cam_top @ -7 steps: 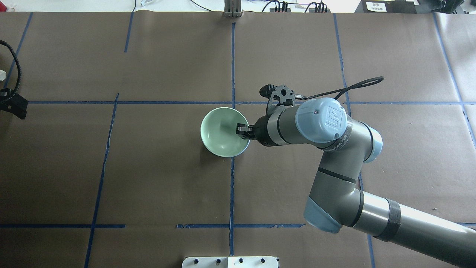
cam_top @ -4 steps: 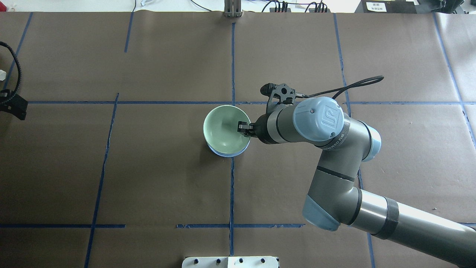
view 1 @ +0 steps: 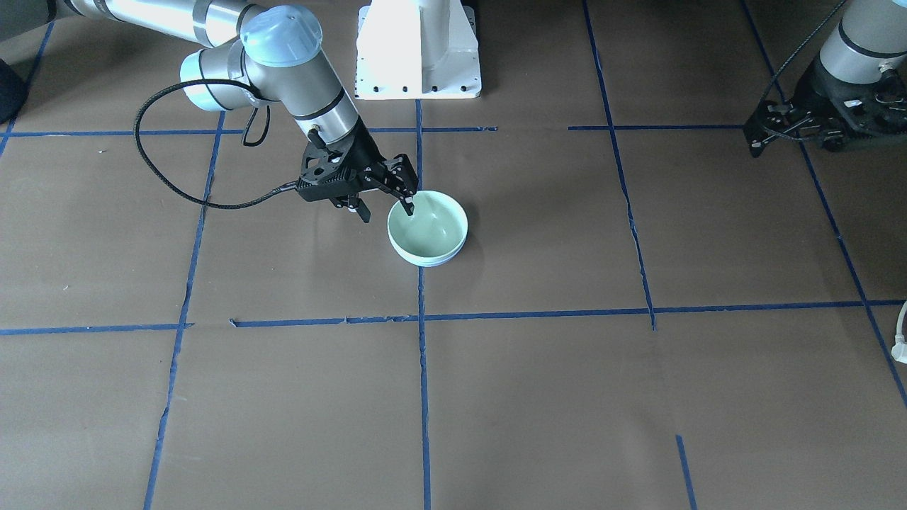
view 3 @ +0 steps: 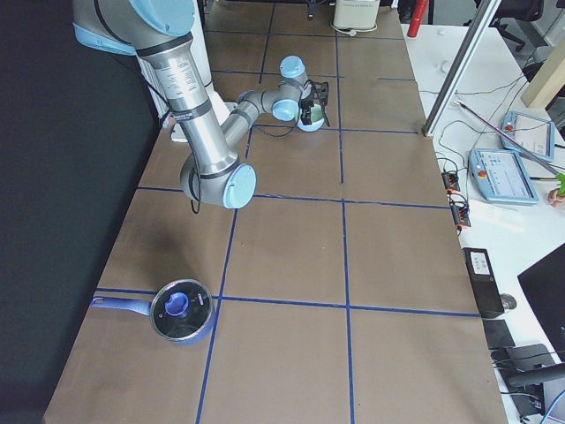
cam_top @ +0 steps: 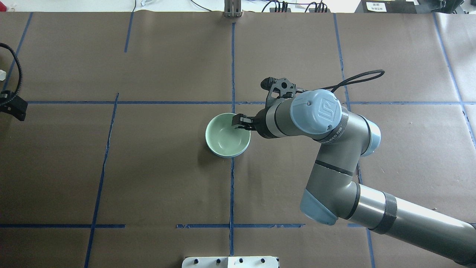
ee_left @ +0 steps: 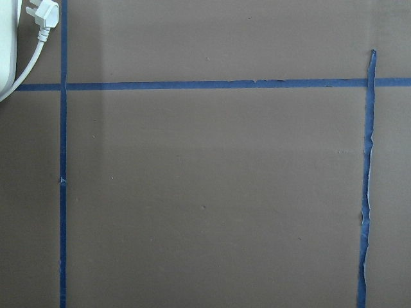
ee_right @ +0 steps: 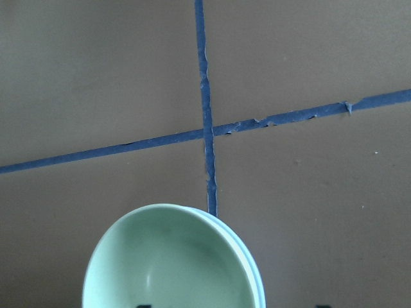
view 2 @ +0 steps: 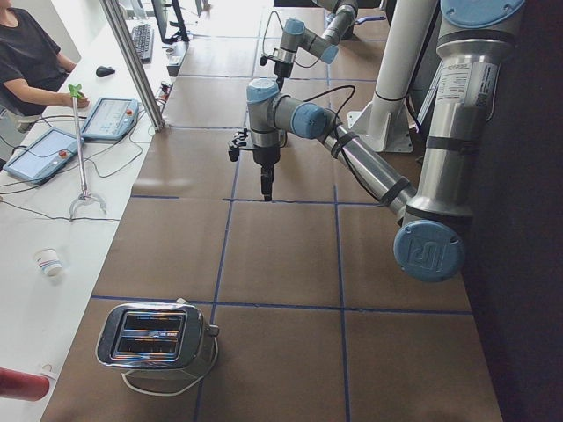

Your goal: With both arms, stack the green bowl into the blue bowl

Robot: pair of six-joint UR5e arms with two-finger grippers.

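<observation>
The green bowl (cam_top: pixel 227 134) sits nested inside the blue bowl (cam_top: pixel 227 155), of which only a thin rim shows beneath it, at the table's middle. Both show in the front view, green bowl (view 1: pixel 425 228) over blue bowl (view 1: pixel 429 263), and in the right wrist view, green bowl (ee_right: pixel 167 263) and blue rim (ee_right: pixel 255 279). My right gripper (view 1: pixel 386 209) is open, with one finger over the bowl's near-robot rim and one outside it, holding nothing. My left gripper (view 1: pixel 815 120) hangs far off at the table's left side; it is open.
The white pedestal base (view 1: pixel 418 49) stands at the robot's edge. A toaster (view 2: pixel 154 338) stands at the left end, with its white plug (ee_left: pixel 43 16) on the table. A lidded blue pot (view 3: pixel 181 311) stands at the right end. Blue tape lines cross the brown table.
The green bowl has gone down into the blue bowl. My right gripper has let go of its rim, opened and shifted slightly toward the table's far side.
</observation>
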